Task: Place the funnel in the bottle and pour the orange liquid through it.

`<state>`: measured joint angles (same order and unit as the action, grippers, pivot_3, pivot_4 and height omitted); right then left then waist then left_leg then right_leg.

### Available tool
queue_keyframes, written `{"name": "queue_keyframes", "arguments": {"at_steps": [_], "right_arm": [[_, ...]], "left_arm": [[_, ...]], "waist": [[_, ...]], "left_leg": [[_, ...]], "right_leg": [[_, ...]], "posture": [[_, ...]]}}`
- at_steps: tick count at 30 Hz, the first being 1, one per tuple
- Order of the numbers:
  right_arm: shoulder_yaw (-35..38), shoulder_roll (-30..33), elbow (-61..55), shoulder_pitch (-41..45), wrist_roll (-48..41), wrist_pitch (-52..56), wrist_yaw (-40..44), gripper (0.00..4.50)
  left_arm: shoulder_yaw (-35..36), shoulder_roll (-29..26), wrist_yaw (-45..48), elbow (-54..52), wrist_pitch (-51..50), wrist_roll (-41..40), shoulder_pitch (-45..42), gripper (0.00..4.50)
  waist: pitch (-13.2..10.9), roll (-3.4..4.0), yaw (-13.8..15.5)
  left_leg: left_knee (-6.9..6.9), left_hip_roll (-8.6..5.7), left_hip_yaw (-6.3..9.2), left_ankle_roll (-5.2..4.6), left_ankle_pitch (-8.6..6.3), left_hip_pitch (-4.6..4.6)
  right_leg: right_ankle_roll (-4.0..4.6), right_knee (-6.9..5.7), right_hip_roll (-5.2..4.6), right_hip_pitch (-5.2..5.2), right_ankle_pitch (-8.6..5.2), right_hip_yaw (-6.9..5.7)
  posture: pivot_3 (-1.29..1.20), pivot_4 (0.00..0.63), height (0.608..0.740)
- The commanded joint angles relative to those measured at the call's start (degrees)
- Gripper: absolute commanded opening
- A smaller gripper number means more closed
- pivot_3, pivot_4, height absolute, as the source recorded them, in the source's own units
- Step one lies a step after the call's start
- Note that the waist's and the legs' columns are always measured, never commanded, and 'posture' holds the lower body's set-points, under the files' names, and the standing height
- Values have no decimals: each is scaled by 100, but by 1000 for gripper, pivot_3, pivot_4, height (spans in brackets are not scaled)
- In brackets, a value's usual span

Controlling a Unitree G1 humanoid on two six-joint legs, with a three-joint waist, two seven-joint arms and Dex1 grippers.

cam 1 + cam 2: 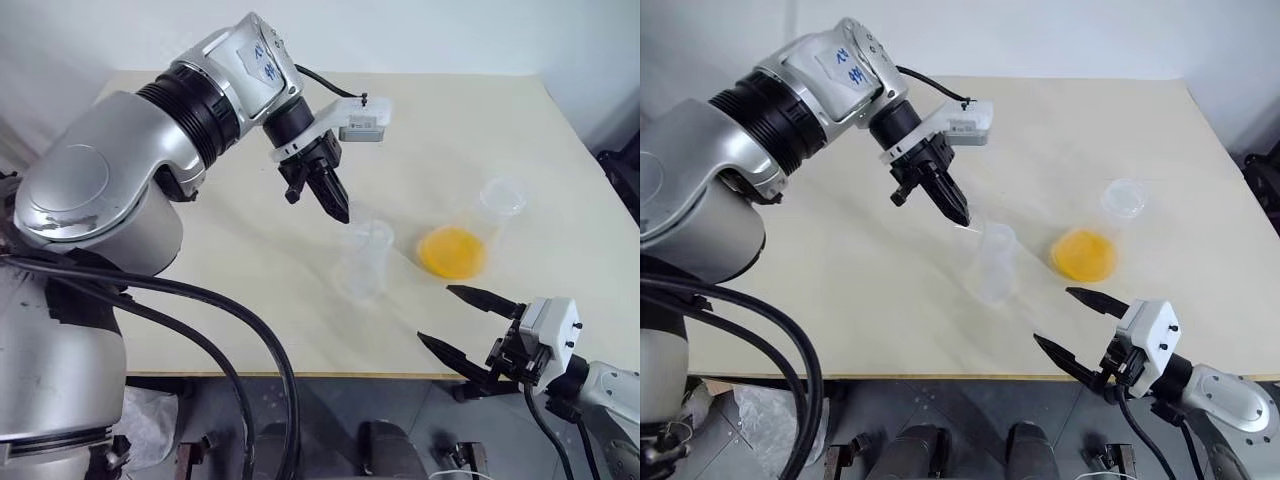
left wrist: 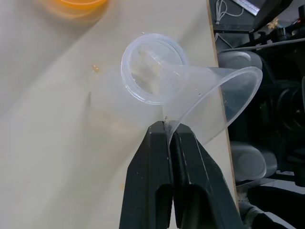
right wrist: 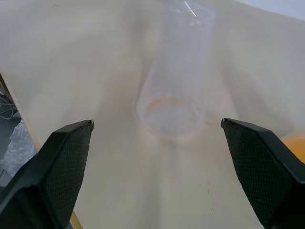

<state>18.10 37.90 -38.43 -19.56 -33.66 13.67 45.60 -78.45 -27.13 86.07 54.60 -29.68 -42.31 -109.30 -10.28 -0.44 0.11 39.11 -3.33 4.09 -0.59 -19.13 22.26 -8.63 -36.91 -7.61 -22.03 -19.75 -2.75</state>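
left gripper [image 2: 167,131] clenched on funnel [image 2: 217,107] rim, bottle [image 2: 152,74] mouth just beyond | featherlight, slippery, thin-walled: ease off your rim pinch | right gripper [image 1: 468,320] released

Silver arms [image 1: 110,190], black cables [image 1: 230,340], white wrist cameras [image 1: 550,322], black fingers [image 2: 167,191].

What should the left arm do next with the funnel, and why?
Probably open and let go of the funnel, as its stem is already in the bottle mouth. The left gripper is shut on the funnel's rim, holding it tilted with its stem in the mouth. The right gripper waits open near the table edge, and the orange liquid sits in its flask, unpoured.
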Motion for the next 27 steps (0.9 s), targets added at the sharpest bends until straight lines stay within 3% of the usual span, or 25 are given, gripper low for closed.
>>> {"name": "queue_keyframes", "arguments": {"at_steps": [1, 4, 16, 27], "right_arm": [[121, -47, -258, -60, -9, -110, -52, 4500], [135, -51, -266, -62, -5, -106, -69, 4500], [127, -56, -233, -17, 19, -125, -94, 4500], [128, -90, -268, -47, 43, -138, -128, 4500]], "left_arm": [[188, 70, 643, 125, 48, 128, -195, 26], [267, 131, 643, 199, 35, 195, -193, 644], [602, 263, 643, 338, 0, 295, -243, 4359], [813, 456, 643, 576, 147, 644, -191, 4463]], "waist": [[0, 0, -2], [0, 0, 1], [-1, -1, -1], [-1, -1, 2]], "left_leg": [[0, 0, 0, 0, 0, 0], [0, 1, 0, 0, 0, 0], [0, 1, 0, 0, 0, 1], [0, -1, -1, -1, 0, 1]], "right_leg": [[0, 0, 0, 0, 0, 0], [0, 0, 0, 0, 0, 0], [0, 0, -1, -1, 0, 0], [0, -1, 0, -1, 0, 0]], "posture": [[0, 150, 740], [0, 150, 740], [0, 150, 740], [0, 150, 740]]}}
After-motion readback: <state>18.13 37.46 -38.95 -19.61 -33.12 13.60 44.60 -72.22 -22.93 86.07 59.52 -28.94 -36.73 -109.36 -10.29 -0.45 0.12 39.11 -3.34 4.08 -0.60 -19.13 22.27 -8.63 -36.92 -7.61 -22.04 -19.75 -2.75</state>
